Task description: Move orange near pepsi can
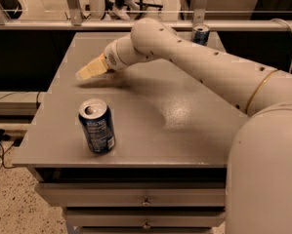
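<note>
The pepsi can (96,126), dark blue with a silver top, stands upright near the table's front left. My gripper (91,69), pale yellow at the end of the white arm (194,62), is low over the table's left side, behind the can and well apart from it. The orange does not show; it may be hidden by the gripper.
A second can (200,33) stands at the table's (184,130) far edge behind the arm. The arm crosses the right half of the table. Drawers sit below the front edge. A rail and a dark gap run behind the table.
</note>
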`<act>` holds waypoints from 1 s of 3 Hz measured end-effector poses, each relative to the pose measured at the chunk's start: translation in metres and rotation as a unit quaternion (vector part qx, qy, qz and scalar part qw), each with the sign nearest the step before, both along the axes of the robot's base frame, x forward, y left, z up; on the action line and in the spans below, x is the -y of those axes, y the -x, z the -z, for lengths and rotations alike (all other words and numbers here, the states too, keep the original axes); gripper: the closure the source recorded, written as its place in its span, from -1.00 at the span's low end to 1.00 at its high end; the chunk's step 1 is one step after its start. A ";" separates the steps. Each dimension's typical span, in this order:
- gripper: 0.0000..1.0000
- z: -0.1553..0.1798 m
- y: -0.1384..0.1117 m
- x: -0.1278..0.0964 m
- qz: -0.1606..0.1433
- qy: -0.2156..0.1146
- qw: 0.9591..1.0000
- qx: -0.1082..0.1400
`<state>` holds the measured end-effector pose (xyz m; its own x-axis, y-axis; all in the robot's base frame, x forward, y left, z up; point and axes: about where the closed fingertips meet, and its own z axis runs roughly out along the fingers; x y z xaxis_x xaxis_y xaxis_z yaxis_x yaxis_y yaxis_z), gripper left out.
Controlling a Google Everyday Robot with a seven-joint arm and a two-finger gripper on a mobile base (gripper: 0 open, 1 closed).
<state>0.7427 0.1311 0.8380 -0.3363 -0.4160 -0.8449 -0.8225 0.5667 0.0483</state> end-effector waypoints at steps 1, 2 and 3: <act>-1.00 0.009 -0.004 -0.003 -0.008 0.008 1.000 -0.002; -1.00 0.009 -0.007 -0.004 -0.012 0.011 1.000 0.004; -1.00 -0.007 -0.008 0.005 -0.005 0.014 0.999 0.036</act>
